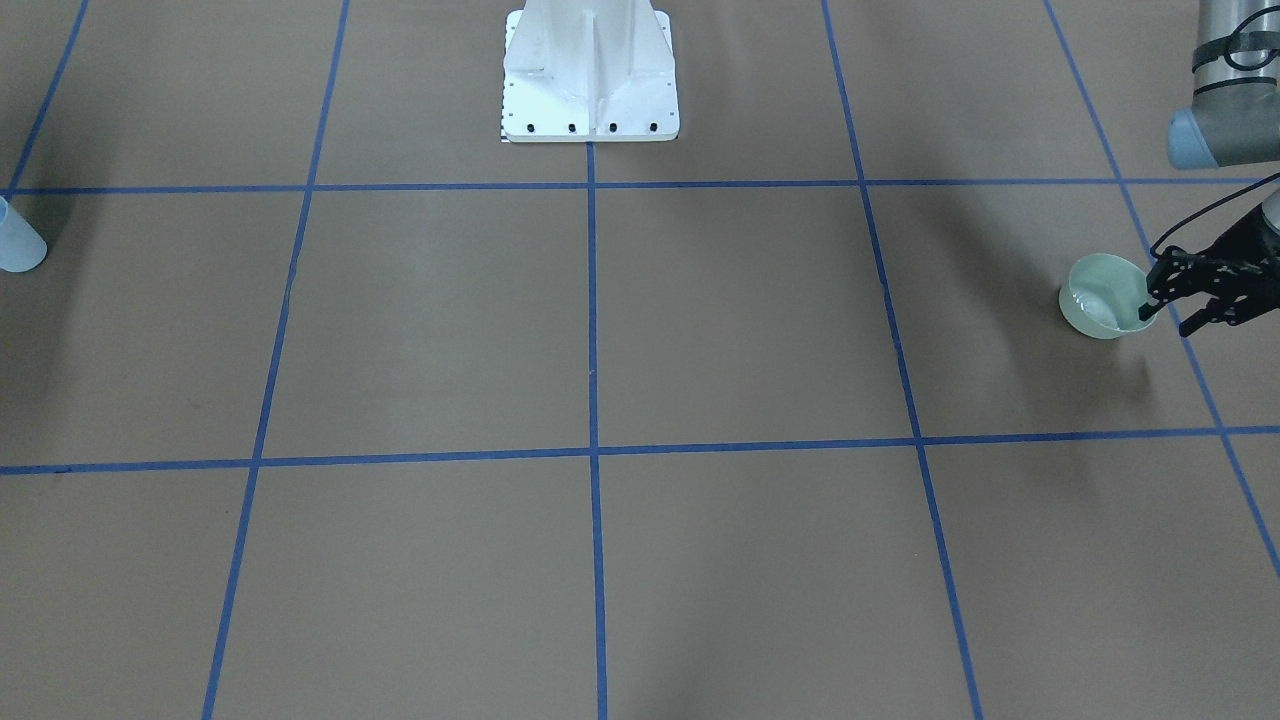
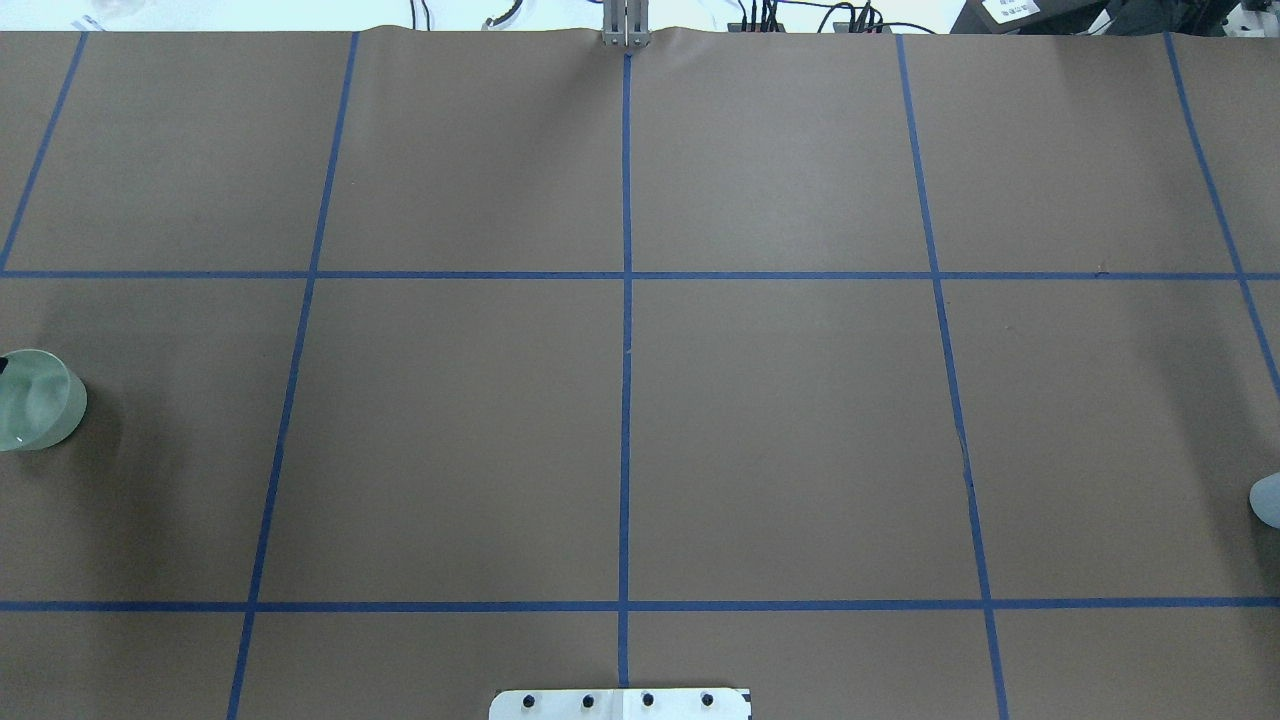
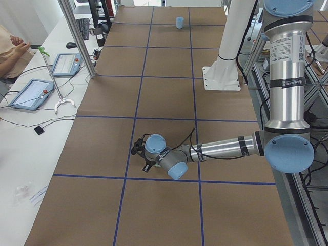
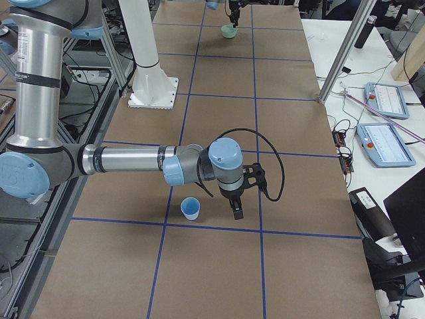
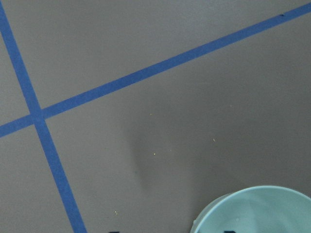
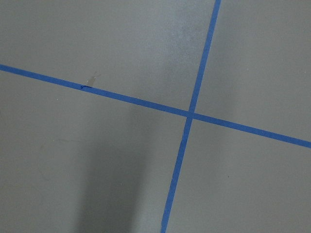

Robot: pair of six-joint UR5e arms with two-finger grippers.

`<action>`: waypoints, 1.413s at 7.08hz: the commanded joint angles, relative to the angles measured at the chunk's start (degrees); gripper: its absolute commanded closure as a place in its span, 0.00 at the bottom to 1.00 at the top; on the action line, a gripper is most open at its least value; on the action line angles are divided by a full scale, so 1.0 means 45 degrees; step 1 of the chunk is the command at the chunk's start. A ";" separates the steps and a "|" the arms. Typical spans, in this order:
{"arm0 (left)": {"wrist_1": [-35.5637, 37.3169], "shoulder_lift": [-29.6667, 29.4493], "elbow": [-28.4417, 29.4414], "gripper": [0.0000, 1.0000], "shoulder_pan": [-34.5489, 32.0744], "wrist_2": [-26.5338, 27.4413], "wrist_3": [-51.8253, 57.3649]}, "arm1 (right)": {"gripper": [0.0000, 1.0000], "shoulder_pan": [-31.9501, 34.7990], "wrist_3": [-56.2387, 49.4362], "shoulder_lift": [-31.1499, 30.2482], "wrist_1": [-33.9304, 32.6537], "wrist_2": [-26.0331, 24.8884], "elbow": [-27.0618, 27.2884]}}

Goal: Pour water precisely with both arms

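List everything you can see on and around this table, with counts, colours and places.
Table: one, brown, crossed by blue tape lines.
Bowl: one, pale green, at the robot's left end.
Water: a faint glint inside the bowl.
Cup: one, light blue, at the robot's right end.
Pedestal: one, white, mid-table at the robot's edge.
Control tablets: two, pale grey, on the white side bench.
Person: one, partly seen, beside that bench.
Arms: two, silver-grey, pale blue caps; left arm reaches the bowl, right arm is beside the cup.
Tools: two, black; left tool at the bowl's rim, right tool near the cup.
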 commanded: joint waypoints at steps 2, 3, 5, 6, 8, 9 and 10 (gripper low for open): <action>-0.0187 0.0001 -0.0186 1.00 0.0105 -0.0105 0.0002 | 0.00 -0.0007 0.0018 0.0019 0.0000 0.0000 0.0028; -0.0131 -0.0115 -0.0498 1.00 0.0104 -0.0241 -0.0172 | 0.00 -0.0007 0.0018 0.0019 0.0000 0.0000 0.0028; 0.0937 -0.0311 -0.1859 1.00 0.0085 -0.1586 -0.1045 | 0.00 -0.0007 0.0038 0.0019 -0.0020 0.0020 0.0028; 0.1292 -0.0543 -0.2680 1.00 0.0085 -0.1610 -0.2309 | 0.00 -0.0007 0.0057 0.0019 -0.0020 0.0020 0.0028; 0.1296 -0.1846 -0.3350 1.00 0.1036 -0.1591 -0.5120 | 0.00 -0.0007 0.0057 0.0019 -0.0020 0.0020 0.0009; 0.1315 -0.2821 -0.3333 1.00 0.1912 -0.1358 -0.6643 | 0.00 -0.0007 0.0077 0.0019 -0.0020 0.0020 0.0008; 0.1412 -0.3527 -0.3333 1.00 0.2714 -0.0505 -0.7586 | 0.00 -0.0007 0.0096 0.0019 -0.0020 0.0039 0.0008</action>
